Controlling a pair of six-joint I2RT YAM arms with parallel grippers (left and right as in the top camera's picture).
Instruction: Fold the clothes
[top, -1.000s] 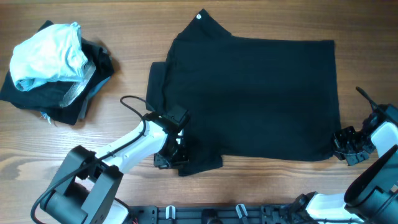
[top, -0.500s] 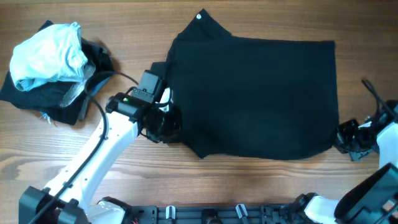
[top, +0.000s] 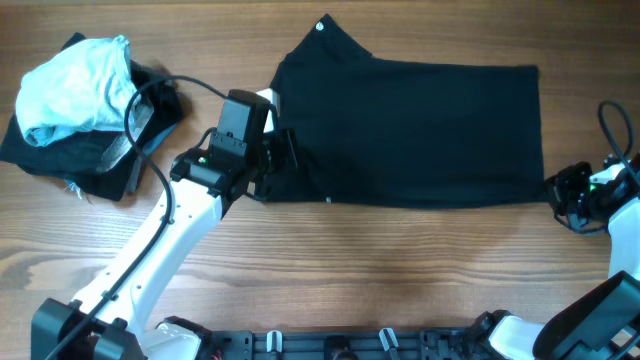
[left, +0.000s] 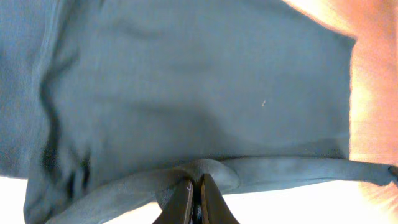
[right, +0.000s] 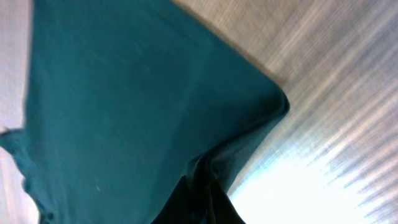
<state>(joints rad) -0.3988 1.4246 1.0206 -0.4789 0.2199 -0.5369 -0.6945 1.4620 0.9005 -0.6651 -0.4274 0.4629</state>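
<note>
Far left of bench (top: 400, 280): pale blue garment (top: 75, 85) bunched on top of a dark garment (top: 60, 160) with grey trim, well apart from the shirt.

Left arm comes up from the near-left corner. Left tool (top: 277, 163) sits at the shirt's left edge, jaws narrow and pinched on a fold of black cloth. Left wrist view confirms it: fingers (left: 183, 202) are together with a roll of fabric caught between them, and the rest of the cloth spreads away beyond.

Black T-shirt (top: 420, 130) lies across the middle to right of the bench, mostly flat. A corner points to the far side with a small white label (top: 322, 26) on it. The near edge runs in a fairly straight line from one tool to the other.

Right tool (top: 558, 190) is at the shirt's near-right corner, at the bench's right edge, jaws narrow. Right wrist view shows that corner gathered into the closed fingers, with bare wood just beside it. The held edge is off the bench.
</note>
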